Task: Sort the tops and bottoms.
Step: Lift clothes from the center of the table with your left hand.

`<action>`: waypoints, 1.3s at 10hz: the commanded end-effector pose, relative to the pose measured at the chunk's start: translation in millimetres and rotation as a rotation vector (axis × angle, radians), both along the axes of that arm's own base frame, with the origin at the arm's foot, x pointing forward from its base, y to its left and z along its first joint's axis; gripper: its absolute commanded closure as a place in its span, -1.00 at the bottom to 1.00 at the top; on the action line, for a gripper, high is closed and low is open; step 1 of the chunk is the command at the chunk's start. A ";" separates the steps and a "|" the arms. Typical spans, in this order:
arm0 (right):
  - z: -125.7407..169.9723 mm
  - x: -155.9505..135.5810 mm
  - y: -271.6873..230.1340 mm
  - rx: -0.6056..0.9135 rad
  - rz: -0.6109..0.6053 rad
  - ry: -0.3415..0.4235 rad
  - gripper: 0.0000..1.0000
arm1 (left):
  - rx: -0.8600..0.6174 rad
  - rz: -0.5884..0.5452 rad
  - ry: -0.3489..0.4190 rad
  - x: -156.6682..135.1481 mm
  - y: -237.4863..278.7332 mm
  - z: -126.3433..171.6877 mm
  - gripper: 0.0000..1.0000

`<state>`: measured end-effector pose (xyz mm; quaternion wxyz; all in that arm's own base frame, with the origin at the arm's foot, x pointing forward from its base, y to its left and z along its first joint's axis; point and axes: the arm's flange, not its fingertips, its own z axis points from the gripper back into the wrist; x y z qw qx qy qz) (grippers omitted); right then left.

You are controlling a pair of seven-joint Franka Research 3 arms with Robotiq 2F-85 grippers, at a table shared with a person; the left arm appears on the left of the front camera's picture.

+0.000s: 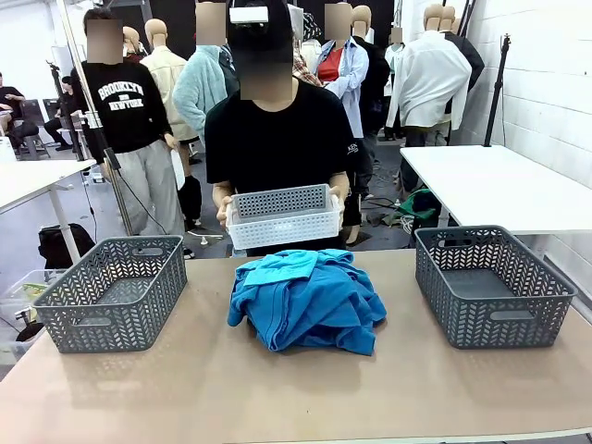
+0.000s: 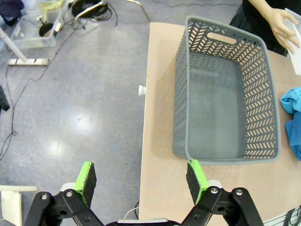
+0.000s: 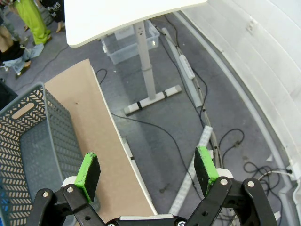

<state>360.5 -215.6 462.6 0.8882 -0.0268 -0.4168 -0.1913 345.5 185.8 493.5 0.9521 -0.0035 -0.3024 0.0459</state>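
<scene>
- While the tops (image 1: pixel 305 301) lie bunched in one blue heap mid-tabletop (image 1: pixel 231 388), between two grey baskets, I can't tell the garments apart; the left wrist view cuts the heap off at its edge.
- Bare floors show in the left grey basket (image 1: pixel 116 291) and the right grey basket (image 1: pixel 490 282).
- Behind the heap a person holds a white basket (image 1: pixel 282 215), its inside hidden.
- Spread wide, pinching nothing: the left pincer (image 2: pixel 141 175) and the right pincer (image 3: pixel 146 165).
- One bystander's black shirt (image 1: pixel 125 106) reads "BROOKLYN NEW YORK".

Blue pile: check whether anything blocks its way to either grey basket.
Nothing visible does. The pile lies on the table between the left basket and right basket, both empty. The person holds a white basket beyond the far edge.
</scene>
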 end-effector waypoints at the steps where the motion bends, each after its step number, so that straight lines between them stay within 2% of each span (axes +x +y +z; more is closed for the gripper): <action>1: 0.3 -1.3 -0.1 0.005 0.006 0.008 -1.00 | 0.013 -0.007 0.001 -2.0 2.2 0.1 -1.00; 13: 0.3 -1.3 -0.1 0.005 0.006 0.008 -1.00 | 0.013 -0.007 0.001 -2.0 2.2 0.1 -1.00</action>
